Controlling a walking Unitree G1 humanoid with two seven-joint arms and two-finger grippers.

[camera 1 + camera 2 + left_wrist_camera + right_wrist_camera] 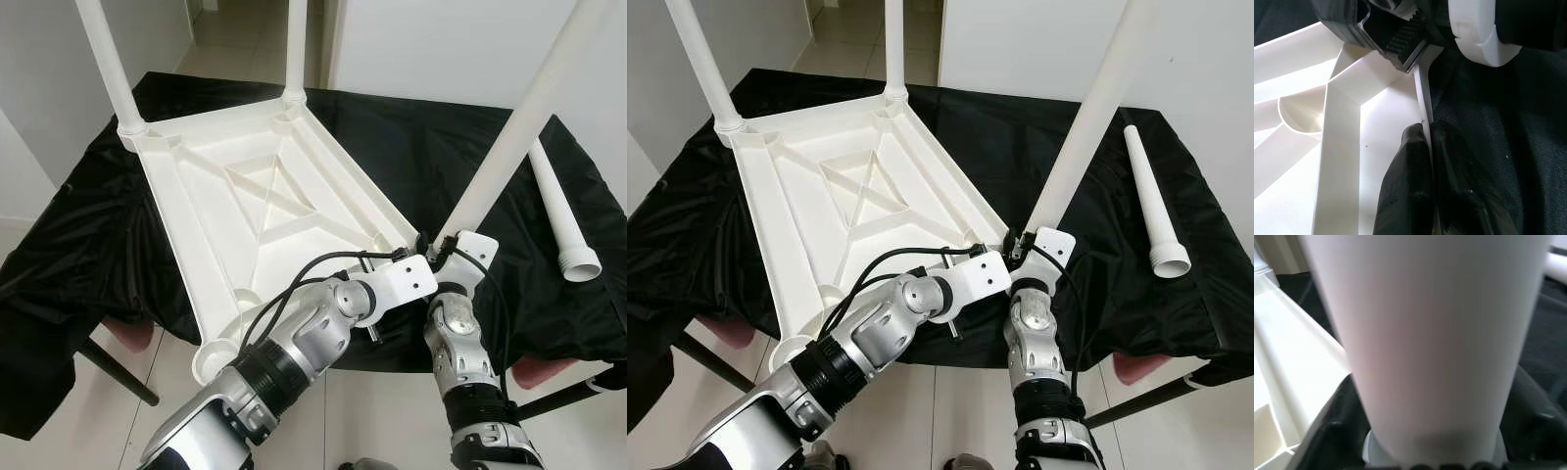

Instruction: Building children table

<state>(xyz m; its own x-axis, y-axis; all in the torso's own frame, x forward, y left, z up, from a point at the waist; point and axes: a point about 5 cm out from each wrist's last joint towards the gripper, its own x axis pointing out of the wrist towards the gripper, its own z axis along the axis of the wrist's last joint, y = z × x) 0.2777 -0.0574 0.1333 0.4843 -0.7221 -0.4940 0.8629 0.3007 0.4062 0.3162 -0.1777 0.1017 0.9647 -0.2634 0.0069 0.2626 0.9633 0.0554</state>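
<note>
**Q:** While the robot bends over the job, what lies before it?

**A:** An upturned white plastic tabletop (265, 206) rests underside-up on a worktop draped in black cloth (421, 147). Two white legs already stand upright in its far corners, one far-left leg (106, 59) at about eleven o'clock and one far-right leg (296, 49) at twelve. A spare leg (563, 220) lies loose on the cloth at three o'clock, well apart from the tabletop.

**Q:** What are the arms doing?

**A:** The right pincer (438, 245) is closed around the base of a third leg (514, 127), which leans up and away toward one o'clock. Its foot sits right at the tabletop's near-right corner. The right wrist view looks straight up this leg, with black fingers on both sides of it. The left pincer (1425, 93) pinches the tabletop's thin side rim just beside that same corner; one finger (1405, 186) presses the inner face of the rim and the other the outer.

**Q:** Why hold it that way?

**A:** Most likely the left arm steadies the tabletop so it cannot slide on the slippery cloth while the right arm works the leg into its corner socket.

**Q:** How far along is the build?

**A:** Roughly halfway, I judge: two legs seated, one being fitted and still tilted, one waiting. The near-left socket (217, 351) at seven o'clock is open.
</note>
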